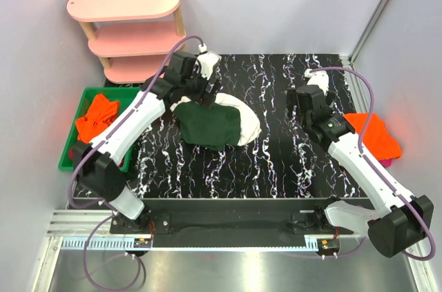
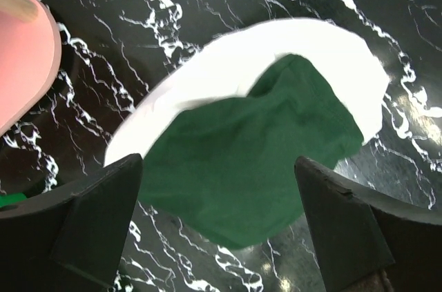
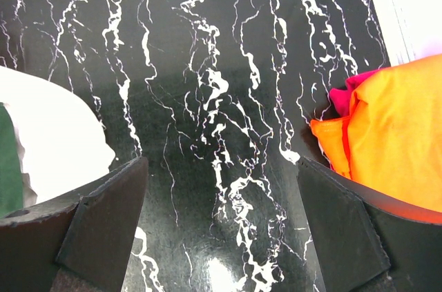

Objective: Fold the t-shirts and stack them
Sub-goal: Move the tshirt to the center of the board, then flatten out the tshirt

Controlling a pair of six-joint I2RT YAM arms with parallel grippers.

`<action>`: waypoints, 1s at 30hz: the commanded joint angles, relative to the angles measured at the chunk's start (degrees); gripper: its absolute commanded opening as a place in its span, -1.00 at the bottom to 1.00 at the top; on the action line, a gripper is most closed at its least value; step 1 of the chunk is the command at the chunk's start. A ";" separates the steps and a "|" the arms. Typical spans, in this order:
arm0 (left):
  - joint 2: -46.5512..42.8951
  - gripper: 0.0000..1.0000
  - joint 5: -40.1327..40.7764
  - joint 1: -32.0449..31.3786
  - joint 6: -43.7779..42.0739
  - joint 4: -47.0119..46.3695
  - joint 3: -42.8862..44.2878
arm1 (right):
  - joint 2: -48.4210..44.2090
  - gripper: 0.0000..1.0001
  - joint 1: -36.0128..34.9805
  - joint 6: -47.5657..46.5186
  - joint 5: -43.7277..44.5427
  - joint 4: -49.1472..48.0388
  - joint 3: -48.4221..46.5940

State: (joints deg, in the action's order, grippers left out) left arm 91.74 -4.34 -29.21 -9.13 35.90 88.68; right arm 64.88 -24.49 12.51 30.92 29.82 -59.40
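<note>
Shirt (image 1: 215,123), white and green, bunched centre frame on table (image 1: 276,161), green uppermost. Left gripper (image 2: 217,192) hovering right over it, jaws spread, gripping nothing. Right gripper (image 3: 221,188) right of centre, jaws spread, empty. Orange shirt (image 1: 373,133) atop magenta shirt (image 1: 387,162), right edge. More orange cloth (image 1: 97,116) in bin (image 1: 69,155), left.

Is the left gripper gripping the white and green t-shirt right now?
No, the left gripper is open, its fingers wide apart above the t-shirt.

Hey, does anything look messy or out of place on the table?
The white and green t-shirt lies crumpled in a heap on the table, not flat. The orange t-shirt at the right edge sits rumpled over a magenta t-shirt.
</note>
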 commanded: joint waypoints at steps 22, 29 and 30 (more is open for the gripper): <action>-9.31 0.82 1.35 -0.06 2.36 -9.18 -29.62 | 1.39 0.96 -0.12 2.52 -0.51 -1.26 3.32; -2.28 0.75 -0.49 0.29 2.09 -8.31 -27.16 | 1.39 0.97 -0.12 1.99 0.37 -1.61 3.59; -1.75 0.72 -0.93 0.30 2.01 -8.22 -26.90 | 1.30 0.97 -0.12 1.99 0.46 -1.61 3.67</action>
State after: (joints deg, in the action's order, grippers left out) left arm 87.35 -3.84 -29.30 -7.22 28.97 59.02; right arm 66.30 -24.49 14.00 30.55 29.80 -55.79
